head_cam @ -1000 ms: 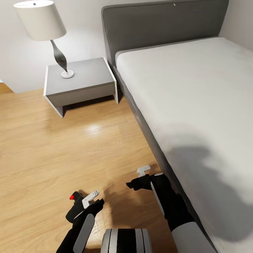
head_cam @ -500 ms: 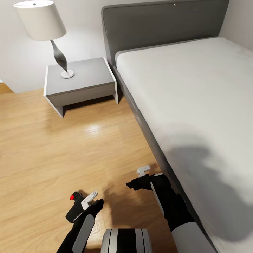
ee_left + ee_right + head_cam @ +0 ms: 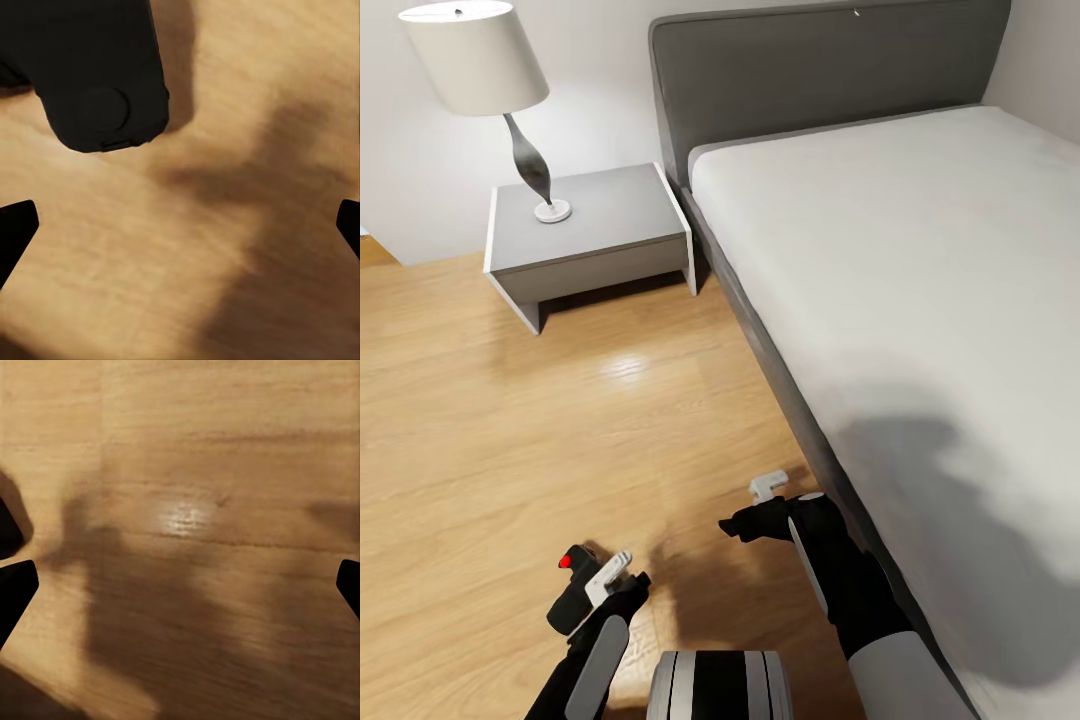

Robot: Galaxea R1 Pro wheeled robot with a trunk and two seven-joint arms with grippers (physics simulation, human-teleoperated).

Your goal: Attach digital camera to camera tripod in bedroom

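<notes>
The digital camera [image 3: 571,590], black and boxy with a red spot on its top corner, lies on the wood floor at the lower left of the head view. My left gripper [image 3: 621,575] hangs just right of it, open. In the left wrist view the camera [image 3: 90,75] sits off to one side, outside the gap of the left gripper [image 3: 180,232], whose dark fingertips [image 3: 15,229] stand wide apart over bare floor. My right gripper [image 3: 750,506] is open near the bed's side, and the right wrist view shows the right gripper [image 3: 180,592] with floor between its fingers. The camera tripod is out of view.
A grey upholstered bed [image 3: 920,300] with a white mattress runs along the right, its frame edge close to my right arm. A grey nightstand [image 3: 588,232] with a white lamp [image 3: 478,60] stands against the far wall. Light wood floor [image 3: 510,430] stretches across the left.
My left gripper has drawn back slightly toward my body, while the camera has stayed where it was. The right arm has not moved.
</notes>
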